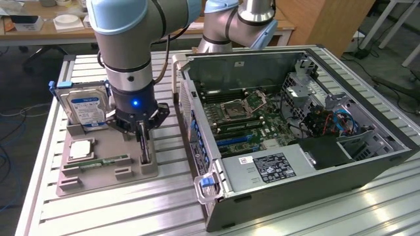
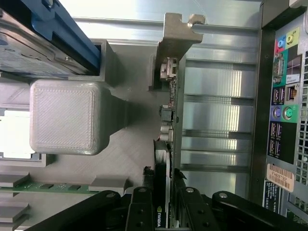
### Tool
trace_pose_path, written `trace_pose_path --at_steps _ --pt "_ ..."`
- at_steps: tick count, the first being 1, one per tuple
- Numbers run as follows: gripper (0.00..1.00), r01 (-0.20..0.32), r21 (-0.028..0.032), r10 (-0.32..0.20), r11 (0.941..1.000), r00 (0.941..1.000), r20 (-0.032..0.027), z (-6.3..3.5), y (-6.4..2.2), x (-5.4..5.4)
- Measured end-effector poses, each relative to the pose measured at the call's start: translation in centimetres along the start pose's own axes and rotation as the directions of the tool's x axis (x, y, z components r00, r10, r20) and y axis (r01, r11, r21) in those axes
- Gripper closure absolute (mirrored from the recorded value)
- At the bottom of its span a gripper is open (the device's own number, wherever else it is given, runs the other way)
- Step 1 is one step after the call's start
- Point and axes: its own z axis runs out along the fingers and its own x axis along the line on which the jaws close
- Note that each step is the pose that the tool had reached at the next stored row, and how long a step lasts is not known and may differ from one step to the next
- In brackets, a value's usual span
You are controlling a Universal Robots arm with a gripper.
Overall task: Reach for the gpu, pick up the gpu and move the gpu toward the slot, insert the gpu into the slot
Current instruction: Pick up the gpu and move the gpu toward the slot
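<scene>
Wrist view: fingers [image 2: 149, 195] clamp the gpu [image 2: 168, 144] standing on edge, its long axis parallel to the computer case [image 2: 281, 120].

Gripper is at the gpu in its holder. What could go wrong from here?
1. The gpu stands on edge in a narrow slot of the gray holder; a lift that is not straight might bind it and drag the holder.
2. The hard drive stands close beside the gripper; a sideways swing could knock it.
3. The gpu's metal bracket sticks out at one end and may snag the computer case wall.
</scene>
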Motion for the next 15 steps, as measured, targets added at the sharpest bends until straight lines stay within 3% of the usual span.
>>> trace_pose_path --at_steps 10,15 --pt "0.74 0.0 -0.0016 0.0 1.0 1.0 0.0001 -0.08 0.0 0.0" --pt "0.74 0.0 -0.0015 0.0 1.0 1.0 0.0 -2.19 0.09 0.0"
